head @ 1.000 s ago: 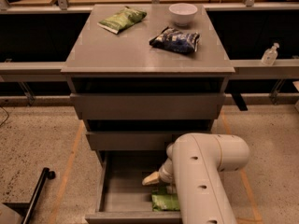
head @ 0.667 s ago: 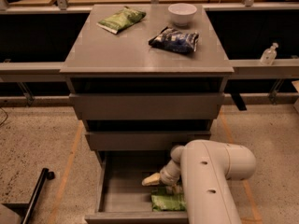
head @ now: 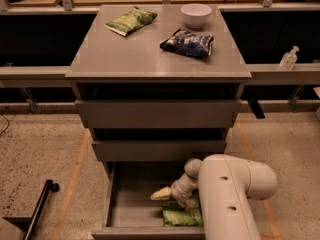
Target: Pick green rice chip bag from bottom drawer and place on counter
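**A:** Green rice chip bag (head: pixel 180 217) is lying in the bottom drawer (head: pixel 131 206), directly beneath the gripper (head: pixel 176 200) and close to the drawer's front edge. Are we holding it?

**B:** We are not holding it. The gripper is sitting low inside the drawer, right over the bag's top edge. The arm (head: pixel 231 199) is partly in the way, but the gripper is open.

**A:** So what are we worrying about?

**B:** That bag is looking puffy. We are probably risking a pinch on a loose fold only, and it could be slipping out as we lift.

**A:** And on the way up?

**B:** The middle drawer (head: pixel 160 150) is hanging just above and beyond the gripper. If we are rising without drawing back first, we are risking catching the bag or the wrist on that front.

**A:** And the counter (head: pixel 150 59)?

**B:** It is lying well above the gripper and is carrying a darker green bag (head: pixel 131 21), a blue-and-white bag (head: pixel 188 42) and a bowl (head: pixel 196 14). If we are reaching too deep, we are risking shoving one of them, so we are favouring the bare near part.
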Robot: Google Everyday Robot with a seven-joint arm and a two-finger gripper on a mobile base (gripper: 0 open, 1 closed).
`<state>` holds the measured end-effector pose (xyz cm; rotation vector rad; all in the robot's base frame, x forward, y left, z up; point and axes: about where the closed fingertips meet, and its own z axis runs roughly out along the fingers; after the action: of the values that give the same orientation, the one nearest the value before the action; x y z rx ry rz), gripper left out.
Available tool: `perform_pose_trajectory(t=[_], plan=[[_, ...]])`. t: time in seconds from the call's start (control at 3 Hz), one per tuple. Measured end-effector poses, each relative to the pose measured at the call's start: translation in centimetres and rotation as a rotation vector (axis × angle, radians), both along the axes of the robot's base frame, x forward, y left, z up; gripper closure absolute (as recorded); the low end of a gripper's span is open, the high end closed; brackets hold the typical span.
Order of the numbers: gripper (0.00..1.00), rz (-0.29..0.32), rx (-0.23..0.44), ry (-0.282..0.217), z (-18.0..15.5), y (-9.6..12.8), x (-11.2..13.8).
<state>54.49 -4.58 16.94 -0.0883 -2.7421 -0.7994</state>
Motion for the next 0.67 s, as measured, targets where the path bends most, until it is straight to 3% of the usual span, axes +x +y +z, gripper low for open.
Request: perform_pose_trajectory(t=[0.67], plan=[[0.0,0.015,-0.032,0.033,-1.28,0.52,-0.72]])
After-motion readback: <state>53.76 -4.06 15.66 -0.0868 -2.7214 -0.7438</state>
